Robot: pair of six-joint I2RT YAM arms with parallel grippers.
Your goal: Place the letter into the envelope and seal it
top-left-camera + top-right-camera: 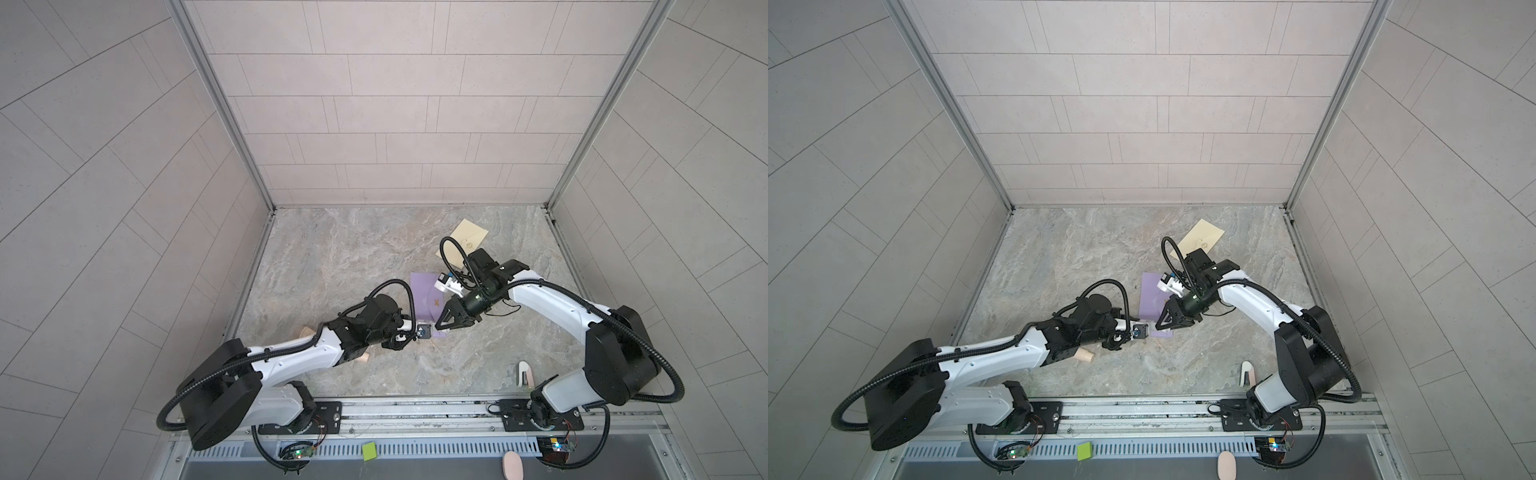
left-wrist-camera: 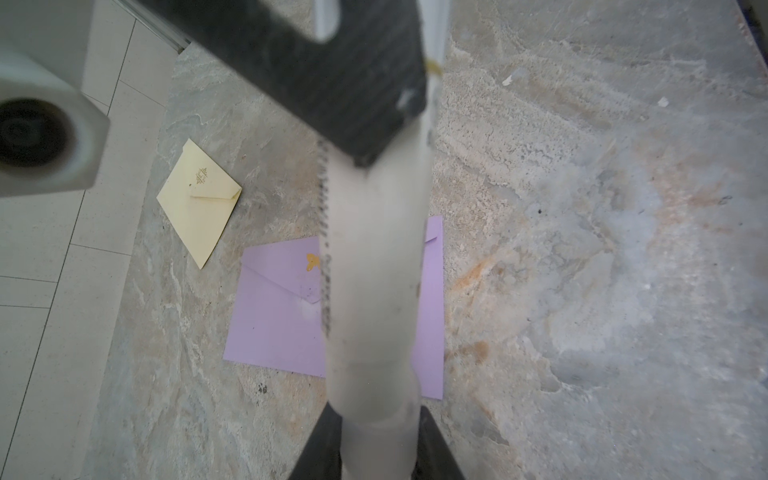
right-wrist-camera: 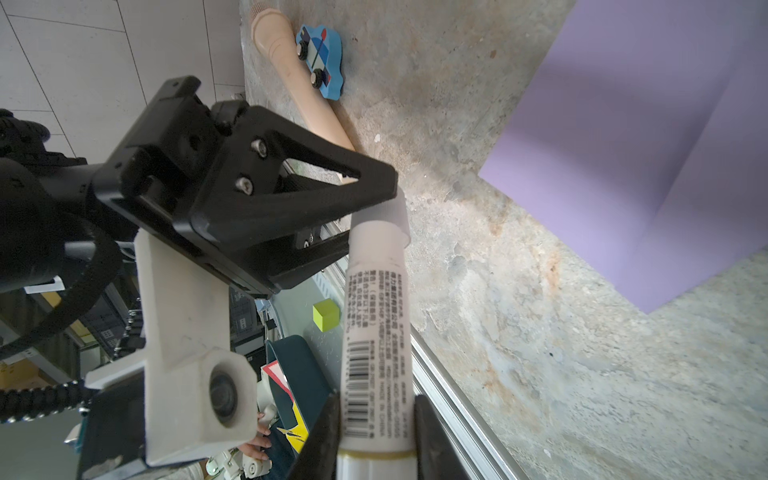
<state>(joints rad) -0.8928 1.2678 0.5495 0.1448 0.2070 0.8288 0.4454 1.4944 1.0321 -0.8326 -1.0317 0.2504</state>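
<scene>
Envelope (image 2: 274, 316), purple, lies flat on the tabletop (image 2: 582, 249). Left pincer (image 3: 376, 214) pinches the glue stick (image 3: 376, 332) at its capped end, right pincer (image 3: 376, 415) clamps its body; 1 skewed pull could slip it free onto the paper.

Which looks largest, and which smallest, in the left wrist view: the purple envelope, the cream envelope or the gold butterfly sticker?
1. purple envelope
2. cream envelope; it lies farther from the camera, so its true size may be closer
3. gold butterfly sticker
</scene>
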